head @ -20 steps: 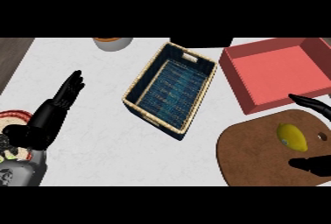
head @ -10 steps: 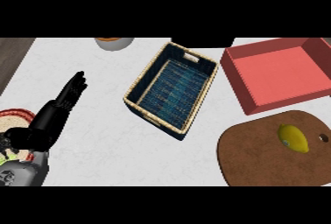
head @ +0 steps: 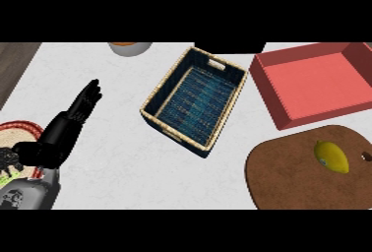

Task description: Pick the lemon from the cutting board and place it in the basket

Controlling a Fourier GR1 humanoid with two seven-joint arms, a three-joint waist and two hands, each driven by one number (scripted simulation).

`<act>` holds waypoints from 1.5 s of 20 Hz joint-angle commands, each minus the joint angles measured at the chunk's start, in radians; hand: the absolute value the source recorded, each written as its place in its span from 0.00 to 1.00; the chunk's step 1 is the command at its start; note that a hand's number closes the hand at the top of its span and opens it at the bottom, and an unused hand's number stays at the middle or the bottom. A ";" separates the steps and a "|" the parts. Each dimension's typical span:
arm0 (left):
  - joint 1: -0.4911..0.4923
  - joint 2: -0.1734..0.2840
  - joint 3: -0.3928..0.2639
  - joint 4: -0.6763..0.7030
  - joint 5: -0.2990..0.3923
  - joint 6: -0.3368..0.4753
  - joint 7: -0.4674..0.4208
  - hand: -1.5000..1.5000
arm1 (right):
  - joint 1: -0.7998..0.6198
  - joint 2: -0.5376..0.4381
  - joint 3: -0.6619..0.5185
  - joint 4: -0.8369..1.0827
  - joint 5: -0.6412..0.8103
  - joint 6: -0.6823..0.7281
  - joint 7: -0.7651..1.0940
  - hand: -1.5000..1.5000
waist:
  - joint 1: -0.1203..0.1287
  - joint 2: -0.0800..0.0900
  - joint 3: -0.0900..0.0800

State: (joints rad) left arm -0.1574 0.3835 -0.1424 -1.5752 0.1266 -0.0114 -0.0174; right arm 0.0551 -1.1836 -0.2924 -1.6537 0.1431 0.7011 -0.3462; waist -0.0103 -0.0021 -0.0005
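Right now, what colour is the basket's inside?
Dark blue weave inside the basket, with a tan rim; the head view shows it.

A white, faintly grey-veined stone surface (head: 123,162) fills most of the head view, evenly lit, with no clear shadows beside whatever stands on it. Along its left edge, at the far left corner, a strip of dark brown wood-grain floor (head: 15,64) shows. No walls or windows come into view.
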 commanded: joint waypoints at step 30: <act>0.011 -0.099 0.122 -0.002 -0.098 -0.128 -0.009 0.50 | -0.175 0.493 0.169 0.369 0.492 -0.293 -0.242 0.00 | 0.013 0.003 0.001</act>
State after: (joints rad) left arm -0.1431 0.2856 -0.0498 -1.6003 0.0323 -0.1086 0.0048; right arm -0.0822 -0.7422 -0.1500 -1.3151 0.5806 0.4315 -0.5810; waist 0.0030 0.0005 0.0003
